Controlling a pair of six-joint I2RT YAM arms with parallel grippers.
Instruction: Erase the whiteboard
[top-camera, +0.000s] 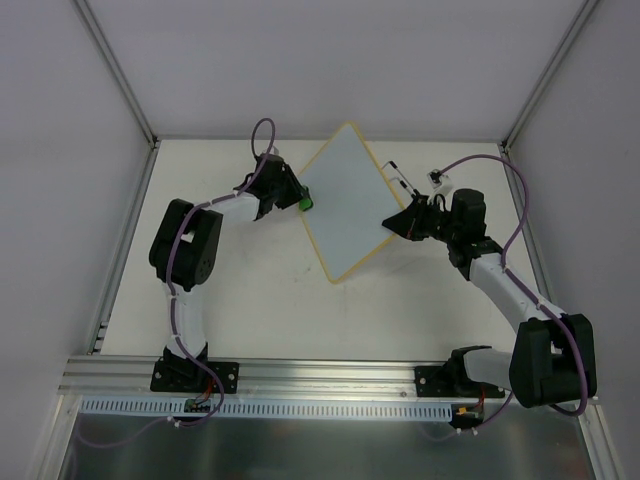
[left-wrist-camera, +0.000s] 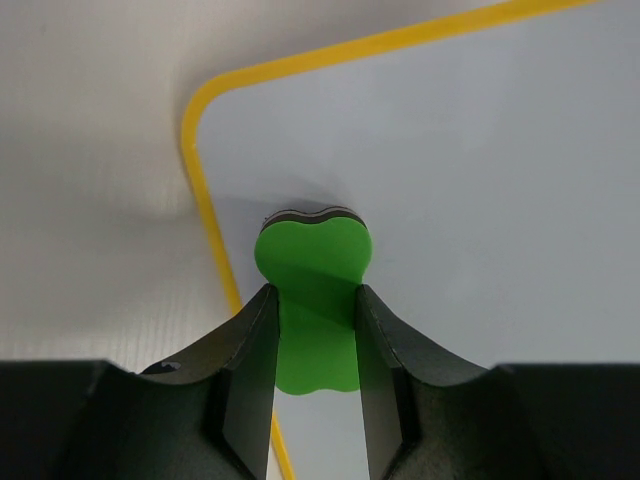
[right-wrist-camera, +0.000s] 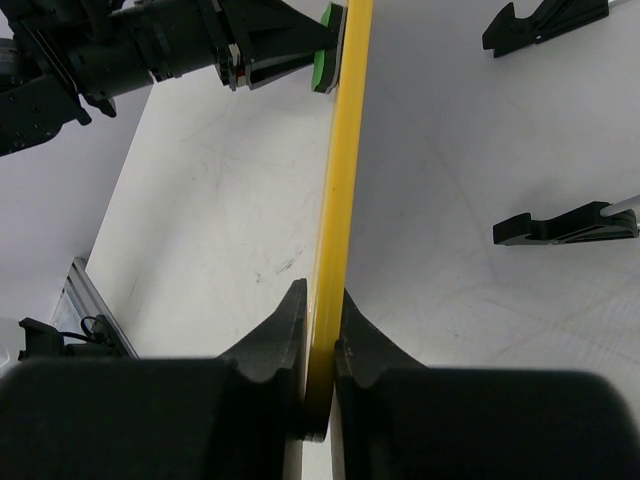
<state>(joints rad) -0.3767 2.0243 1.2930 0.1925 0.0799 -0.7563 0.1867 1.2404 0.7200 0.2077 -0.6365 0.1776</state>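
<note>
Left claw (left-wrist-camera: 315, 292) clamped on green eraser (left-wrist-camera: 312, 250), eraser flat against whiteboard (left-wrist-camera: 480, 160) near corner. Right claw (right-wrist-camera: 320, 305) clamped on whiteboard's yellow edge.

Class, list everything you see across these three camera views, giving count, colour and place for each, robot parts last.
Yellow-framed rectangular whiteboard: one, white, no writing visible, held tilted above the table's middle.
Bone-shaped flat eraser: one, green, pressed against the whiteboard's face.
Small plastic feet: two, black, right of the board's edge in the right wrist view; attachment unclear.
Flat table: one, white, beneath everything.
Metal rail: one, silver, at the table's near edge.
Cables: two, purple, along the arms.
Left gripper: one, black, shut on the eraser.
Right gripper: one, black, shut on the whiteboard's edge.
</note>
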